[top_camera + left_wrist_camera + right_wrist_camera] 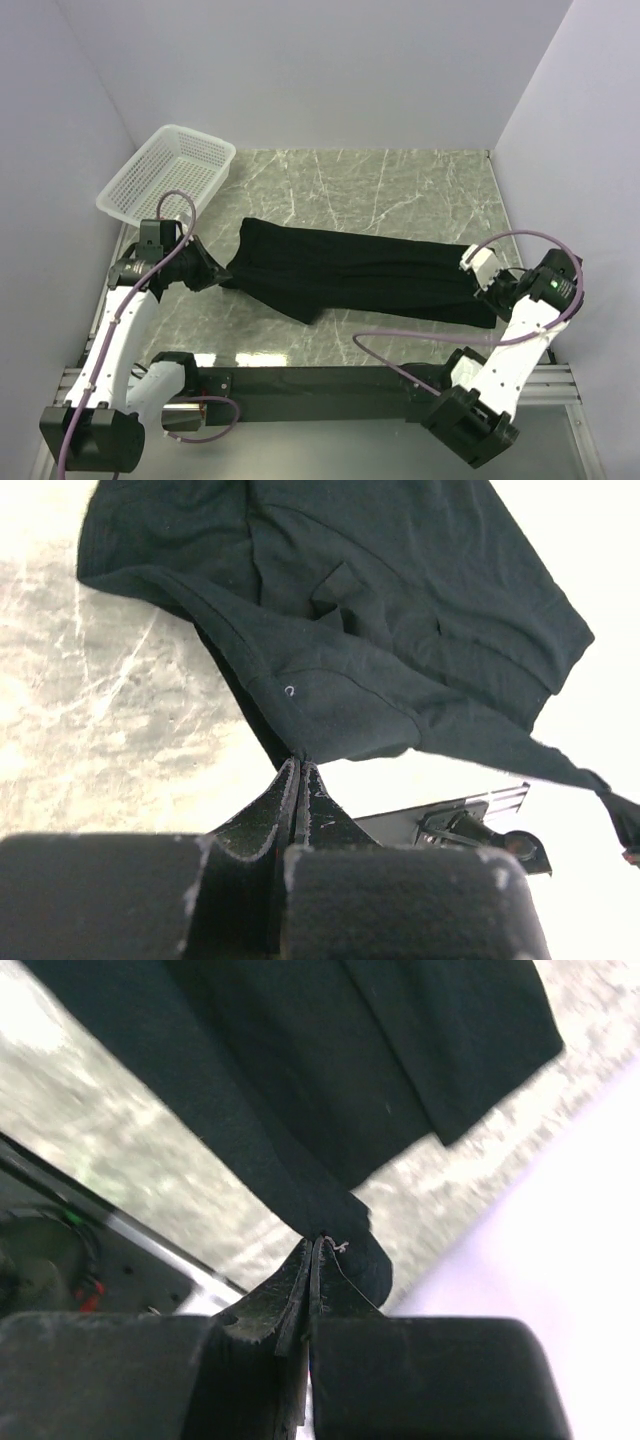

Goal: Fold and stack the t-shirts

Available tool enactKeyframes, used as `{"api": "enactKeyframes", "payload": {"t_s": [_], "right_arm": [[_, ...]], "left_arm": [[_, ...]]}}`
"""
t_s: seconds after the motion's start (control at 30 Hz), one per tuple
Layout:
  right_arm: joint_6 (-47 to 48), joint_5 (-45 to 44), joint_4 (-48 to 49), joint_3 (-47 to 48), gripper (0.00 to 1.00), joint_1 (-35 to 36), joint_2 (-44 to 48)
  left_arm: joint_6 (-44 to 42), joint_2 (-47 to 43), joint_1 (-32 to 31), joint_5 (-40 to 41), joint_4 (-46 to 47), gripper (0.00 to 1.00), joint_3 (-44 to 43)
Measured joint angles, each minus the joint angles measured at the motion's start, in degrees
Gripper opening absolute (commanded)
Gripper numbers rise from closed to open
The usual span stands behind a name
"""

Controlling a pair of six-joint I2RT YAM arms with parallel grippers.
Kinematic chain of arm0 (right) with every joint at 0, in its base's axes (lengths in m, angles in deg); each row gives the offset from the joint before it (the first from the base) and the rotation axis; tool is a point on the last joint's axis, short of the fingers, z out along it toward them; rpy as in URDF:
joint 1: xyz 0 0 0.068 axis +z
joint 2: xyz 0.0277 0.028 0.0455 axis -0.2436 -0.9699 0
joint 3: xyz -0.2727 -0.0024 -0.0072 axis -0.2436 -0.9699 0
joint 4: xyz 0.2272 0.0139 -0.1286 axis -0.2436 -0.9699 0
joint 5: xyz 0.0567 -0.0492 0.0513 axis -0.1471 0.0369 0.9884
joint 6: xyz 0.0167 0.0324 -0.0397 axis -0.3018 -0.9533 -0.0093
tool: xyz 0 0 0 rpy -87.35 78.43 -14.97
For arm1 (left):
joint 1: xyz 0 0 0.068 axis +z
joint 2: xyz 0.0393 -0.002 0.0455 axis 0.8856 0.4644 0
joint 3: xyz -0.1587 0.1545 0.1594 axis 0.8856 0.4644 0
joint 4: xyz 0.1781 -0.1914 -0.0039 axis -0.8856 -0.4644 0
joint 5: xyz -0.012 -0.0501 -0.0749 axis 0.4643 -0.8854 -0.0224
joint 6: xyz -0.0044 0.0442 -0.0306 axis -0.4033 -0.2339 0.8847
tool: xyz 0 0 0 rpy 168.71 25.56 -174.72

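Black tee [350,275] stretched across mid frame; L gripper [298,768] pinched shut on its left edge, R gripper [318,1245] pinched on right end; basket [130,188] upper left.

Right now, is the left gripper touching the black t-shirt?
Touching. In the left wrist view the left gripper has its jaws shut on the edge of the black t-shirt; the cloth runs straight in between the fingertips.
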Motion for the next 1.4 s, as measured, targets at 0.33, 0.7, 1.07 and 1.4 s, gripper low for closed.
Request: {"api": "enactKeyframes", "payload": {"t_s": [0.33,0.7,1.07,1.4], "right_arm": [[12.0,-11.02,-1.01,-10.32,0.0,-0.26,10.19],[17.9,-17.11,-0.92,-13.7,0.0,1.22,11.19],[13.84,-12.61,-1.29,-14.95,0.0,3.78,5.33],[1.55,-8.39,4.24,-13.2,0.0,3.78,-7.13]], "left_arm": [[3.21,-3.91,0.63,3.78,-6.38,0.01,-1.7],[4.66,-5.99,0.63,3.34,-9.79,0.01,-1.38],[6.56,-1.49,0.68,2.62,-7.04,0.01,0.44],[8.46,5.75,0.68,2.6,1.25,0.01,2.01]]}}
